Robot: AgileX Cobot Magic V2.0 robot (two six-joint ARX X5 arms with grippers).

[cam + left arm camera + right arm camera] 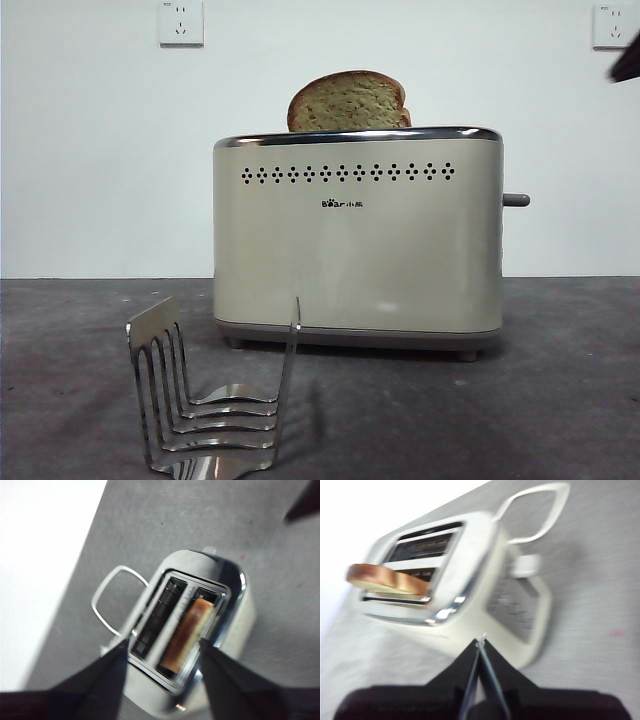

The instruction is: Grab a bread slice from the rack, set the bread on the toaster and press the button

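Sticking out of the toaster's narrow side, the button sits just ahead of the right tool, tips pinched together, so it's nearer than the spread-apart left tool above the slotted-in slice of bread.

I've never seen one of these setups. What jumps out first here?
The big cream toaster in the middle of the table, with a slice of bread poking out of its top slot. In front of it stands a shiny steel rack, holding nothing. A small grey button sticks out of the toaster's side.
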